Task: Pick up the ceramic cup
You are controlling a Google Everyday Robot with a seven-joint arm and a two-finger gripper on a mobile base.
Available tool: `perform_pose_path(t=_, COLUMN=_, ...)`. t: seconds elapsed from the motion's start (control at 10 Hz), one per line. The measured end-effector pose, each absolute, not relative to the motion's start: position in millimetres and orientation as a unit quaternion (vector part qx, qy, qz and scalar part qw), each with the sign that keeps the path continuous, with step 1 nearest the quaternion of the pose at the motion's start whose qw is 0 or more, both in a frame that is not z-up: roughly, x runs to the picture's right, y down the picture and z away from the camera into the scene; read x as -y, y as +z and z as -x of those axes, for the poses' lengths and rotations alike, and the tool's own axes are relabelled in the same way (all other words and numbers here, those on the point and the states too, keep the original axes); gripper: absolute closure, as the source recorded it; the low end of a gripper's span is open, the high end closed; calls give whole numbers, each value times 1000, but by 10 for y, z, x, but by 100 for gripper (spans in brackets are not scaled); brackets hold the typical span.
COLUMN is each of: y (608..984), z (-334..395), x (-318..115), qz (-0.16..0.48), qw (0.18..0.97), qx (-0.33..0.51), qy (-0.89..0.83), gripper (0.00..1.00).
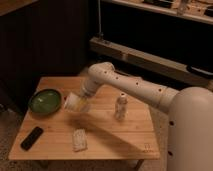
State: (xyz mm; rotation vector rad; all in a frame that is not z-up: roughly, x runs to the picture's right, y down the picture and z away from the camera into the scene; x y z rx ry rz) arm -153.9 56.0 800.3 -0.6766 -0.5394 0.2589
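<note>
The wooden table carries a green bowl, a bottle, a packet and a remote; the tool hangs over it.

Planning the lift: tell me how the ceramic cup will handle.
The ceramic cup is probably rigid and breakable. It is small beside the green bowl, so likely light. Its smooth taper could slip at the tool.

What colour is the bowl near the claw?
Green bowl, camera view; the claw sits right of it at the ceramic cup.
</note>
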Motion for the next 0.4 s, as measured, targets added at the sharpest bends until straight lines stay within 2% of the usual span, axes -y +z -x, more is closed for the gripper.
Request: perform_pose_path(t=0.4, y=7896, z=1435, x=-524, qz=328, qw=899, qx=261, qy=126, gripper=100)
